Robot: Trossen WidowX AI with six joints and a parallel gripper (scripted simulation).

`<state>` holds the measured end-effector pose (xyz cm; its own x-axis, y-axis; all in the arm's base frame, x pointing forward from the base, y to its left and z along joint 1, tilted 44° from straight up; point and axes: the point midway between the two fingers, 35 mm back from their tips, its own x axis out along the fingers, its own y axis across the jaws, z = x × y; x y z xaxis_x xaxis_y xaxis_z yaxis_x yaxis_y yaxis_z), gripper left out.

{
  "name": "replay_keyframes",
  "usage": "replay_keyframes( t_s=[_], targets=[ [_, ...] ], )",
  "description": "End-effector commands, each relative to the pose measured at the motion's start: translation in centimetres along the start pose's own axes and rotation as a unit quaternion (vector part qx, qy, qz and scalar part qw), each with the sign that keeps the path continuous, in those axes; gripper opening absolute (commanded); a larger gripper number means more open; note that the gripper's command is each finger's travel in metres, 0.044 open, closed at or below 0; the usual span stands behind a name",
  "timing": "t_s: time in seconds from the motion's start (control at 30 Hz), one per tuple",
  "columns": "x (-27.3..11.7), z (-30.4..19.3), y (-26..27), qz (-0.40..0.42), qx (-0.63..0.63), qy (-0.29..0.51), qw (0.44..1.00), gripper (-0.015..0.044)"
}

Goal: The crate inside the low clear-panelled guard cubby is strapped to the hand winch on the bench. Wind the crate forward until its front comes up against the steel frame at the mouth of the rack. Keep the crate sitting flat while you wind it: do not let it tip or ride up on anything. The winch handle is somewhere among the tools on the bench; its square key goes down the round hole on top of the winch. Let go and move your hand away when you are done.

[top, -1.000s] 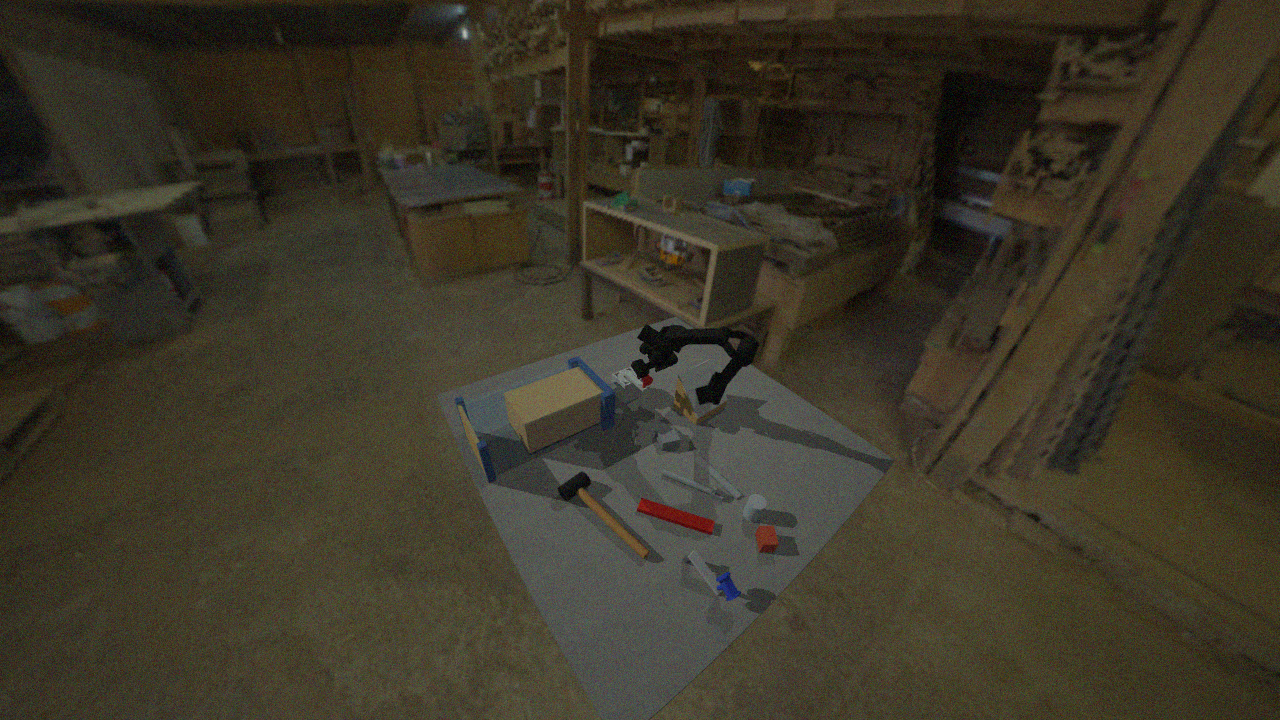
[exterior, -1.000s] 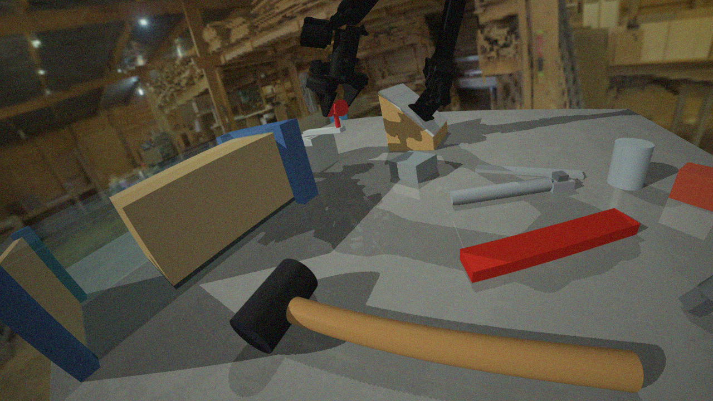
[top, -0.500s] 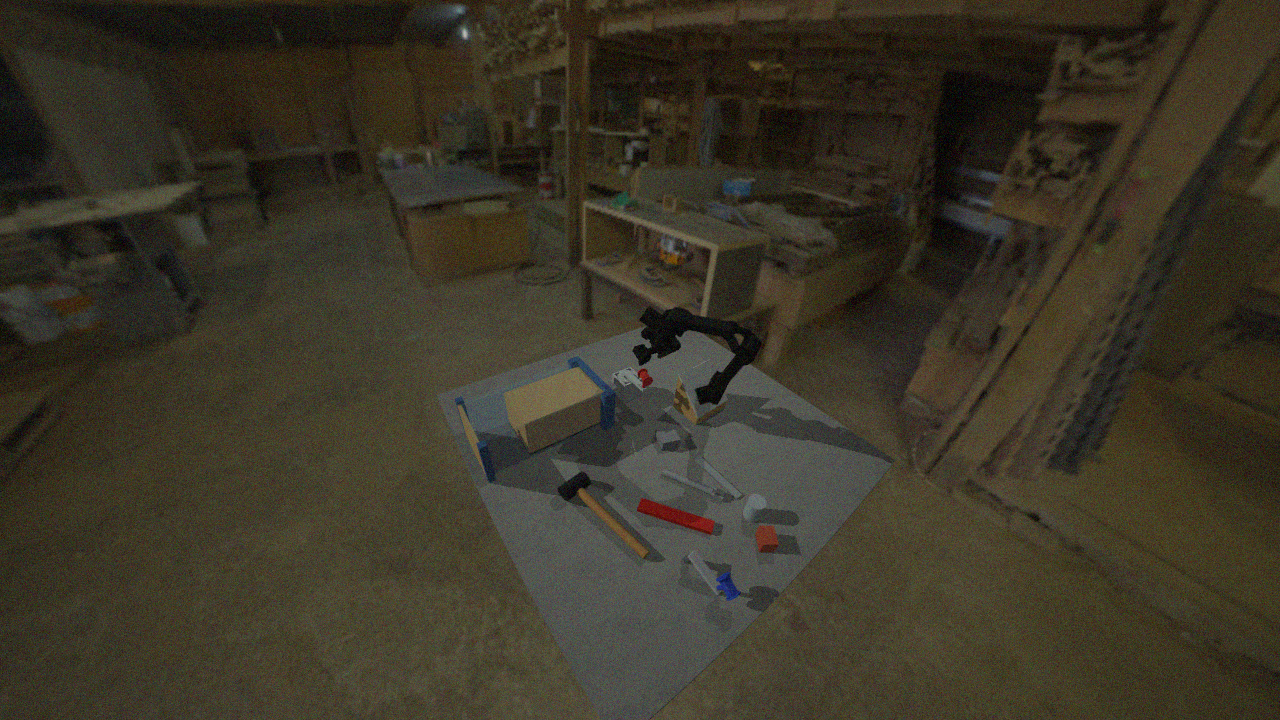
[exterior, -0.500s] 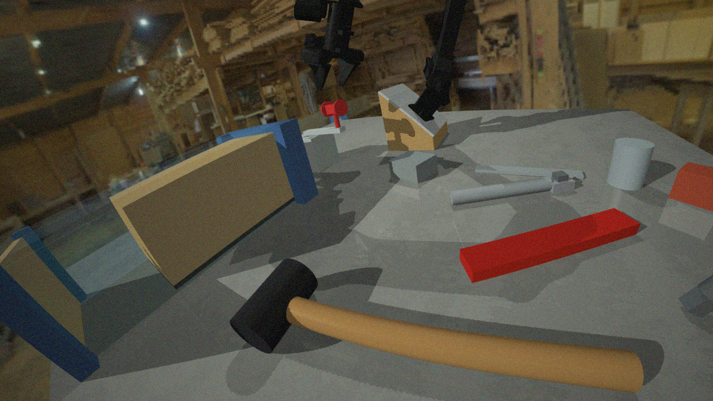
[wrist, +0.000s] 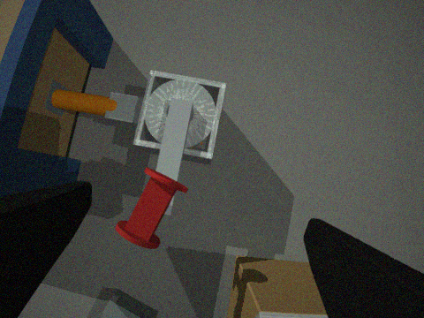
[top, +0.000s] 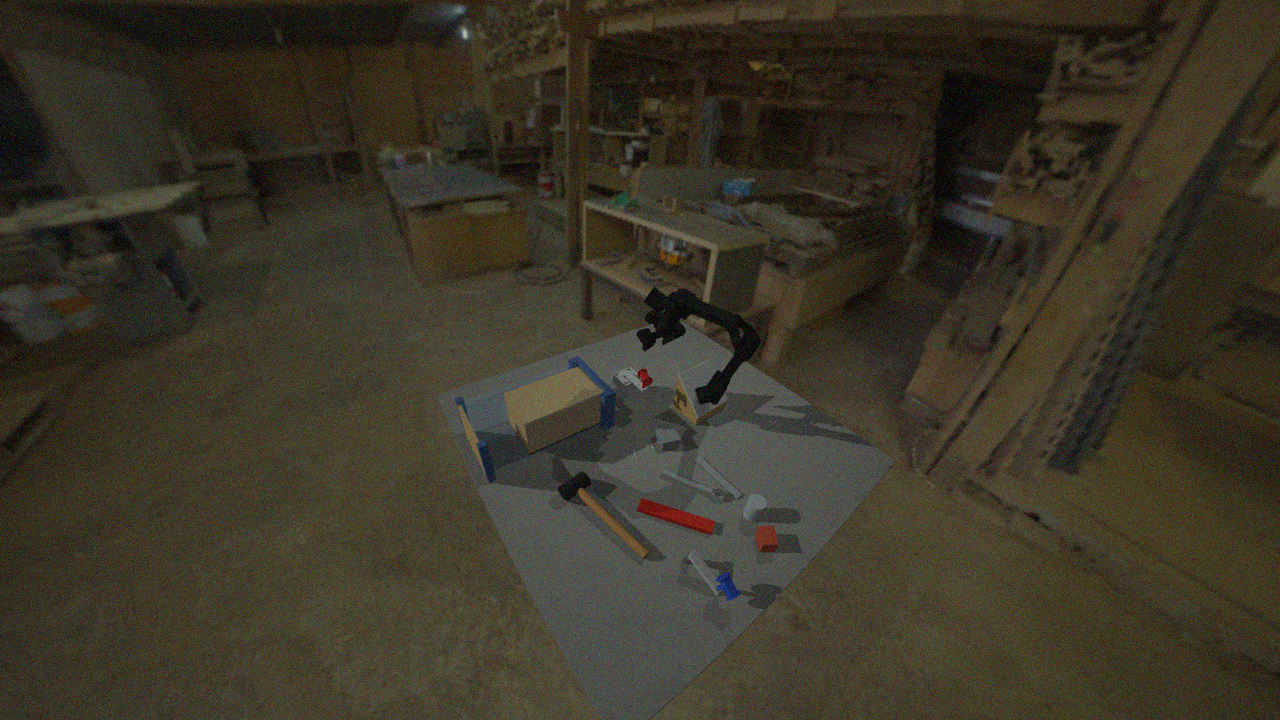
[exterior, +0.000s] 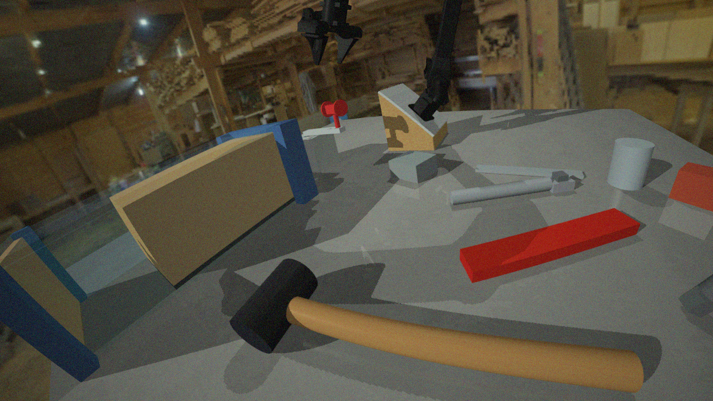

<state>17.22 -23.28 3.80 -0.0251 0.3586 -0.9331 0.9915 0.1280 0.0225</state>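
Observation:
The tan crate looks flat in the clear cubby, its front at the blue steel frame; I cannot tell whether they touch. An orange strap runs from the crate's front toward the winch. The crank handle has a red grip and its flat arm lies over the winch's centre; its key is hidden. My gripper is open and empty, above and clear of the red grip.
A wooden wedge stands near the arm's base. A grey block lies before it. A mallet, red bar, white cylinder and blue-gripped crank lie farther off.

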Motion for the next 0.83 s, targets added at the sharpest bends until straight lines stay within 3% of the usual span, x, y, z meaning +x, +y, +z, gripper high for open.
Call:
replay_keyframes(
  t_s=[0.0,0.4,0.8],
  targets=[
    [0.7,2.3,1.4,-0.004,0.001,0.036,0.999,0.0440],
    [5.3,9.2,5.0,-0.012,0.009,0.135,0.991,0.0440],
    [5.7,9.5,5.1,-0.013,0.010,0.140,0.990,0.0440]
  ],
)
